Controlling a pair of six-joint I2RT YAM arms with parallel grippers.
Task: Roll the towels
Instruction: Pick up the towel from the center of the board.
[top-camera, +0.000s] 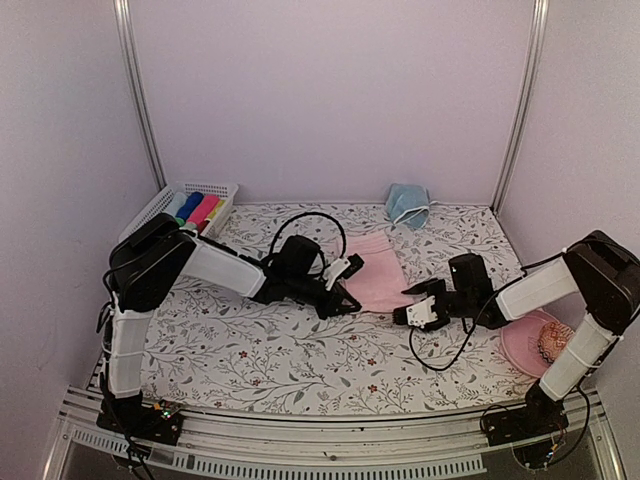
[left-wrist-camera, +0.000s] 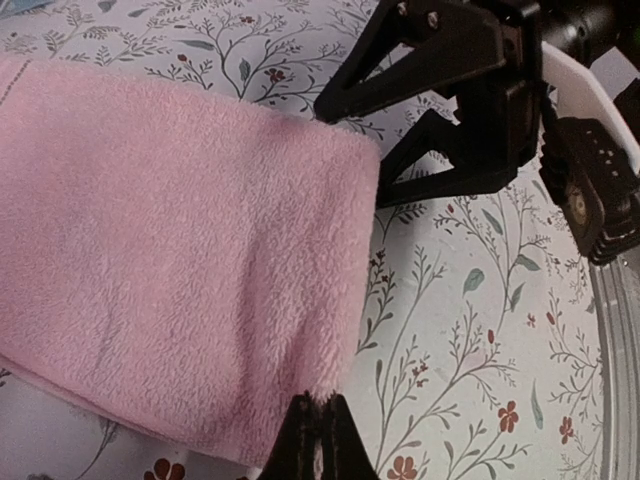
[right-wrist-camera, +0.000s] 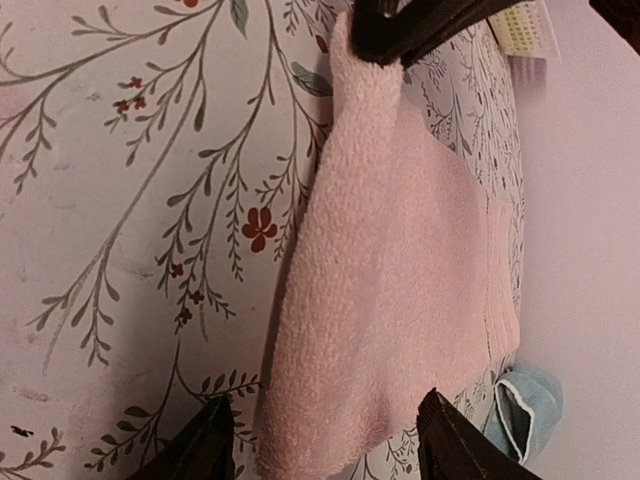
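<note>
The left claw (left-wrist-camera: 318, 432) is clamped on a corner of the pink towel (top-camera: 378, 268) on the tabletop (top-camera: 250, 350). The right claw (right-wrist-camera: 325, 437) is apart around the towel's end.

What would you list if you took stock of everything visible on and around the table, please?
pink towel: one, pink, lying at the table's centre between the grippers
blue cloth: one, light blue, crumpled by the back wall
basket: one, white, back left corner
rolls: at least three, blue, pink and yellow, inside the basket
plate: one, pink, front right, holding a brownish item I cannot identify
table: one, white with a leaf and flower print, under everything
left gripper: one, black, shut on the pink towel's edge
right gripper: one, black, open, fingers either side of the pink towel's corner
</note>
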